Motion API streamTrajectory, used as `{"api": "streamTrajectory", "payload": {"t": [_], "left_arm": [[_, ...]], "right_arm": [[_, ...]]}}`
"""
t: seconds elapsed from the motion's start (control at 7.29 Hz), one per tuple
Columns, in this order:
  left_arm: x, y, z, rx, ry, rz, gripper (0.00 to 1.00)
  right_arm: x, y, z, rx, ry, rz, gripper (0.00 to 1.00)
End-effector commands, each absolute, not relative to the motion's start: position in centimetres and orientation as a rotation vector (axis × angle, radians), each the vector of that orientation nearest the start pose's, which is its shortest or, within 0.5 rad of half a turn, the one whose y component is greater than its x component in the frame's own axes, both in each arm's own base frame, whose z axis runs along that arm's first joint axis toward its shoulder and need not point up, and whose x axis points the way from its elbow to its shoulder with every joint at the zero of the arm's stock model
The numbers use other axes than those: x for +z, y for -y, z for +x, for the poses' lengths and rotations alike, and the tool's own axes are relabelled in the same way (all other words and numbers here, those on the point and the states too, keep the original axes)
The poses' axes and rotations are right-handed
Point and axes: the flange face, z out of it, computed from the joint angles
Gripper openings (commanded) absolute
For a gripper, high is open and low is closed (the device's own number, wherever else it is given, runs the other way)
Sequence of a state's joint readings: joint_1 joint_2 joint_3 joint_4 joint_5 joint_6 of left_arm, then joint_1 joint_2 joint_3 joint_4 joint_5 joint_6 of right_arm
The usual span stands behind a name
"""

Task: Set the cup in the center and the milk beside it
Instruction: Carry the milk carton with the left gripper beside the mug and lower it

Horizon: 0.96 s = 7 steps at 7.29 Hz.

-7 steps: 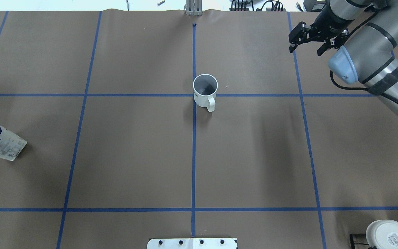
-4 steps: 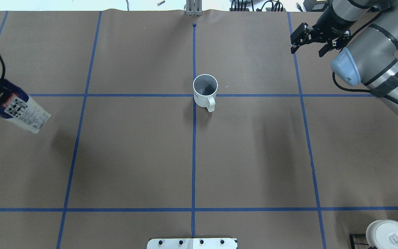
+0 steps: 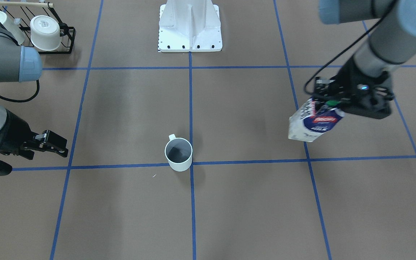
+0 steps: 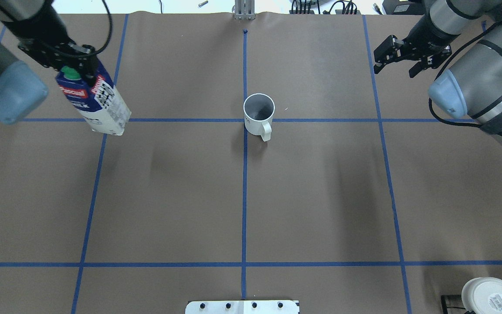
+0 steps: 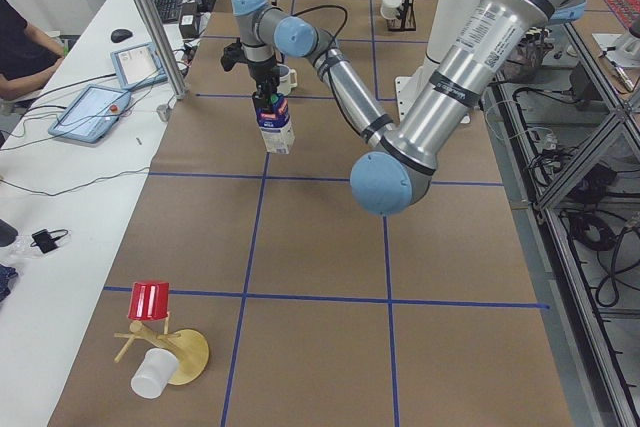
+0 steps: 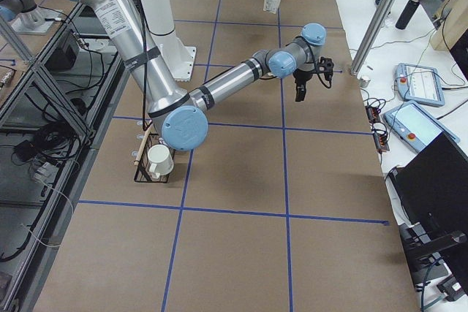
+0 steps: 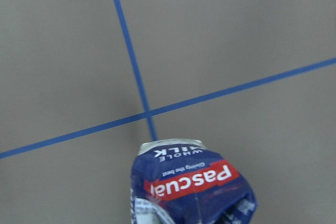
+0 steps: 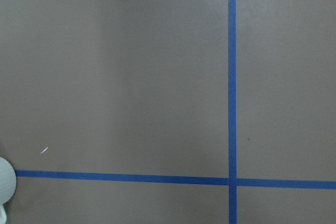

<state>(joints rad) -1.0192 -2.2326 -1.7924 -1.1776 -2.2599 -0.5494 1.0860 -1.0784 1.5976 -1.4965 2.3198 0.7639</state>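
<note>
Cup (image 4: pixel 258 114): stood upright at the middle tape crossing (image 3: pixel 193 163); that part looked done.
Milk (image 4: pixel 94 102): hung tilted over the desk (image 4: pixel 168 196), well apart from the cup; setting it beside was left.
Left pincer (image 4: pixel 74 72): clamped on the milk's top.
Right pincer (image 4: pixel 395 69): spread, empty.
Left wrist view: showed a side crossing (image 7: pixel 148 112) beneath the milk, which the overhead view largely hid.

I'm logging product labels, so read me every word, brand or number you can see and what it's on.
"Pascual": red label on the milk carton.
"WHOLE MILK": same carton, blue part.
"Giving the best": between them, small.
Carton's side print: too small to read.
Label on the upturned white cup: unreadable.
</note>
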Motion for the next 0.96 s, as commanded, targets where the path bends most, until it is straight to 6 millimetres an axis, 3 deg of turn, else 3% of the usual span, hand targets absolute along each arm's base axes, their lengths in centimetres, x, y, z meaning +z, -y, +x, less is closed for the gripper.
{"api": "streamTrajectory", "payload": {"t": [0.0,0.27,0.41,0.82], "left_arm": [[15.7,59.9,37.3,0.038,-0.894,0.004,0.00],[11.7,61.6,43.1,-0.010,-0.913,0.004,0.00],[10.8,61.4,45.2,-0.014,-0.899,0.002,0.00],[11.7,61.2,48.0,-0.045,-0.915,0.006,0.00]], "right_arm": [[35.5,61.4,-25.0,0.039,0.915,0.030,1.00],[35.5,61.4,-24.9,0.039,0.915,0.030,1.00],[35.7,61.3,-24.9,0.040,0.915,0.029,1.00],[35.7,61.2,-25.2,0.035,0.915,0.027,1.00]]}}
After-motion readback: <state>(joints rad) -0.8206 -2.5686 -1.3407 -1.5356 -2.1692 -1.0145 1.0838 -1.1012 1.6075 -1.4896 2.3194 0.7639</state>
